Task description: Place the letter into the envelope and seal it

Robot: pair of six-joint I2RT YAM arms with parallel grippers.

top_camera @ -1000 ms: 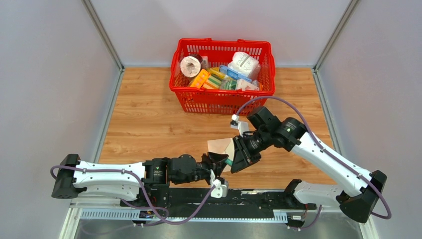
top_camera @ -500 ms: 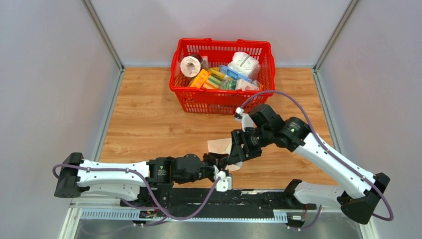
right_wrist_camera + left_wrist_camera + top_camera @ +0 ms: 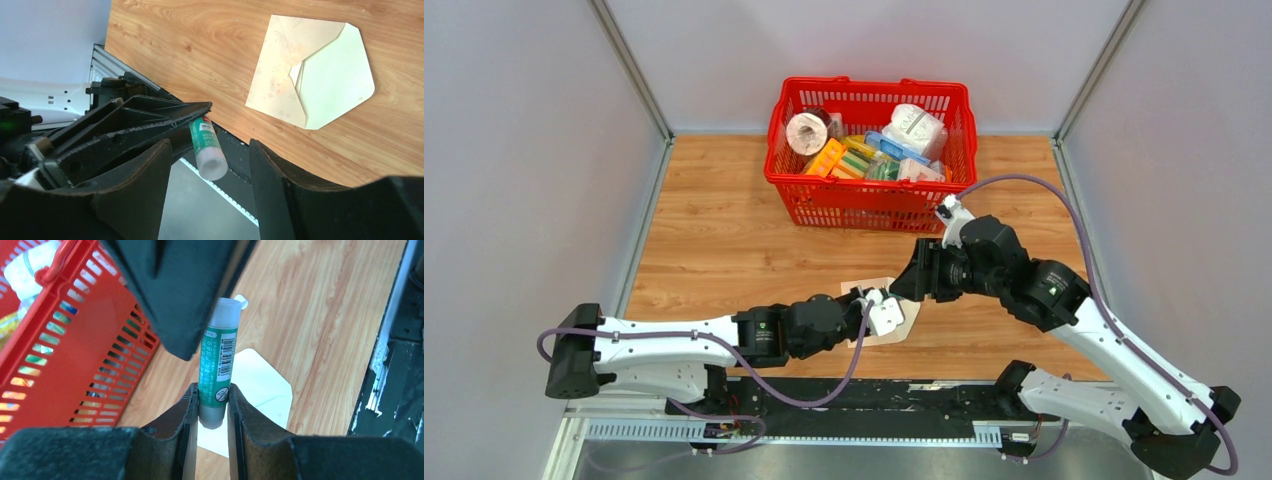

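Observation:
The tan envelope [image 3: 280, 65] lies on the wooden table with its pale flap [image 3: 340, 80] open. A white corner of the letter [image 3: 296, 74] shows at its mouth. My left gripper [image 3: 212, 388] is shut on the grey base of a green glue stick [image 3: 218, 360], held above the envelope [image 3: 260, 385]. My right gripper [image 3: 209, 144] is open, its fingers on either side of the stick's pale end [image 3: 211, 165] without touching it. In the top view both grippers, left [image 3: 879, 303] and right [image 3: 914, 285], meet over the mostly hidden envelope [image 3: 908, 322].
A red basket [image 3: 869, 85] full of groceries stands at the back of the table, close behind the right arm; it also shows in the left wrist view [image 3: 75, 340]. The black rail at the near edge [image 3: 924, 395] runs below the grippers.
My left gripper has moved forward over the envelope with the glue stick. My right gripper has opened and moved forward.

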